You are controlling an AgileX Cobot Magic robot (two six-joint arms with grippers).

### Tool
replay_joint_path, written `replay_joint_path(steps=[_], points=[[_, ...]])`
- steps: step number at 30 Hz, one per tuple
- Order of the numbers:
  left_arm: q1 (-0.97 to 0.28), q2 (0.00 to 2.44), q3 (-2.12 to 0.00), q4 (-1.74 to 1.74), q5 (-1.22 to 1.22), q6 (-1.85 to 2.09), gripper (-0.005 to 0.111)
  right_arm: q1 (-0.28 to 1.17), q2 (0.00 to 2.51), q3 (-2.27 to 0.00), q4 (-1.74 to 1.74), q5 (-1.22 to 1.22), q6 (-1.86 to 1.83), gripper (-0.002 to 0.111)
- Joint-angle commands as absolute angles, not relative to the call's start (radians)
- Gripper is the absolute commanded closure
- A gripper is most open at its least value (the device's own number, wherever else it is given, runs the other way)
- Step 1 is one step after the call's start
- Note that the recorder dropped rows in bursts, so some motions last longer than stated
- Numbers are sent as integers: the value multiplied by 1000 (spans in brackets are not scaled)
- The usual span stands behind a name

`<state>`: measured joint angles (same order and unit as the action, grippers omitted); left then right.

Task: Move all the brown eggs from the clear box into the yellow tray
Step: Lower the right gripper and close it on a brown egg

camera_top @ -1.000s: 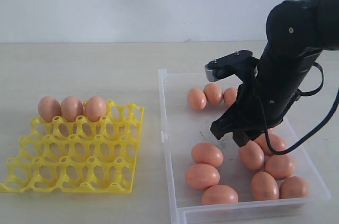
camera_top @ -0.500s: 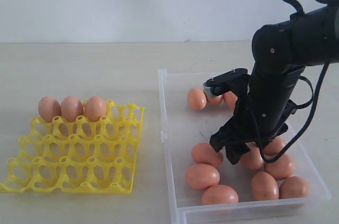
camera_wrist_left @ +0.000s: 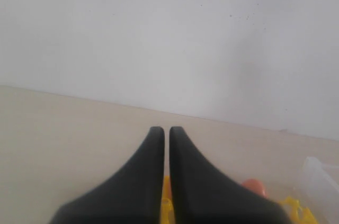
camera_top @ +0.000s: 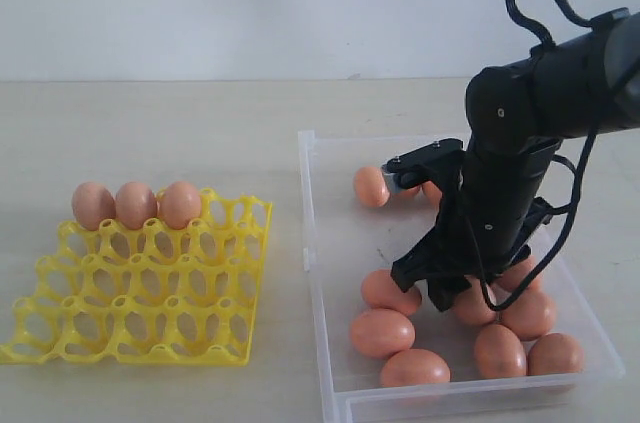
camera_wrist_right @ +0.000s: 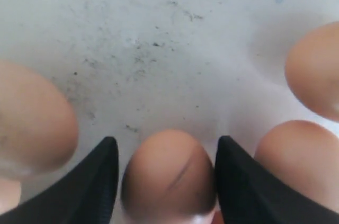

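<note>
Three brown eggs (camera_top: 135,205) sit in the back row of the yellow tray (camera_top: 140,315). Several more lie in the clear box (camera_top: 306,205), a few at its far end (camera_top: 371,186) and a cluster at its near end (camera_top: 381,332). My right gripper (camera_top: 432,289) is down in that cluster. In the right wrist view it (camera_wrist_right: 168,140) stands open around one egg (camera_wrist_right: 168,176) on the box floor; one finger touches the egg and a thin gap shows at the other. My left gripper (camera_wrist_left: 166,130) is shut on nothing, short of the tray.
Neighbouring eggs crowd the right gripper's fingers on both sides (camera_wrist_right: 32,121) (camera_wrist_right: 299,158). The scuffed box floor (camera_wrist_right: 159,49) lies beyond them. The box's low wall (camera_top: 470,398) runs along the near edge. Bare tabletop (camera_top: 180,123) lies behind the tray.
My right arm has come down and toward the near end of the box. Its fingers now straddle an egg in the cluster. The left gripper was already shut and has not moved.
</note>
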<state>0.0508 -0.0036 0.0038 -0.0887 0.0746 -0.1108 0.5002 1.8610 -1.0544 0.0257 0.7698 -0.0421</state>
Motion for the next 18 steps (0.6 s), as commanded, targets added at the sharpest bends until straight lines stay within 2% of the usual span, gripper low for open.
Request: replay_joint_path(steps=[1,4,10,18], points=[[45,0,0,-89,68,-112,103,497,1861,-1059,-5,764,-39,85],[45,0,0,-89,68,-112,103,497,1861,-1059,-10,762,-43,108],[45,0,0,-89,68,-112,103,497,1861,-1059,-12,713,-62,108],[45,0,0,-89,68,-112,103,499,1785,-1055,-9,500,-56,108]])
